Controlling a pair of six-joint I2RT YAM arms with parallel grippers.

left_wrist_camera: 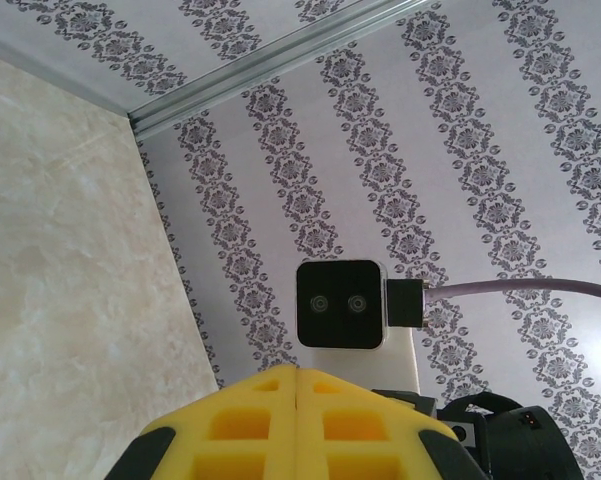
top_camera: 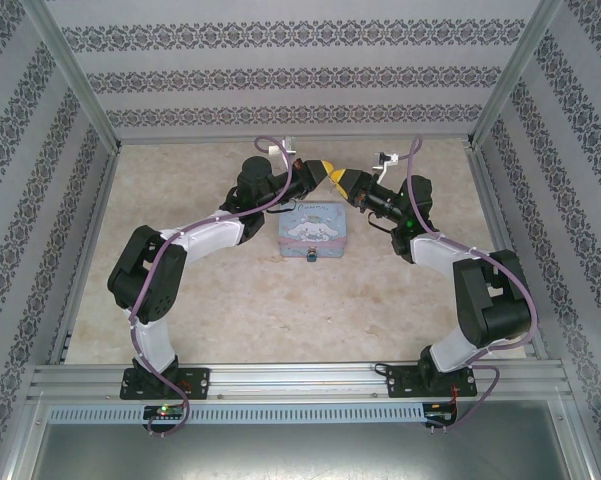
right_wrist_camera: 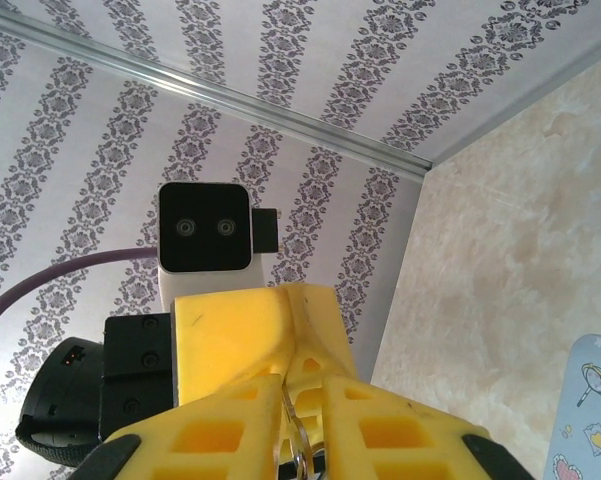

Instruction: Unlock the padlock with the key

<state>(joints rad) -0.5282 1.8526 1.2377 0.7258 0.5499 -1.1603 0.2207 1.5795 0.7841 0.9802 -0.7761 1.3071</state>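
1. While both arms are reaching over the middle of the table, one left gripper and one right gripper are meeting tip to tip in the air, just beyond the far edge of the tin
2. That one tin, light blue with a cartoon lid, is lying flat and closed, so its inside is not showing
3. One padlock, tiny and blue-teal, is sitting against the tin's near edge, well apart from both grippers, with the tin lying between
4. One key is showing in the right wrist view as a slim silvery piece with a looped end, and the right gripper's yellow fingers are parted around it with a narrow gap
5. The left gripper's jaws are pressing fully together; whether they are nipping the key I cannot tell
6. Two wrist cameras are facing each other: the right arm's camera and the left arm's camera
7. Patterned walls are enclosing the table
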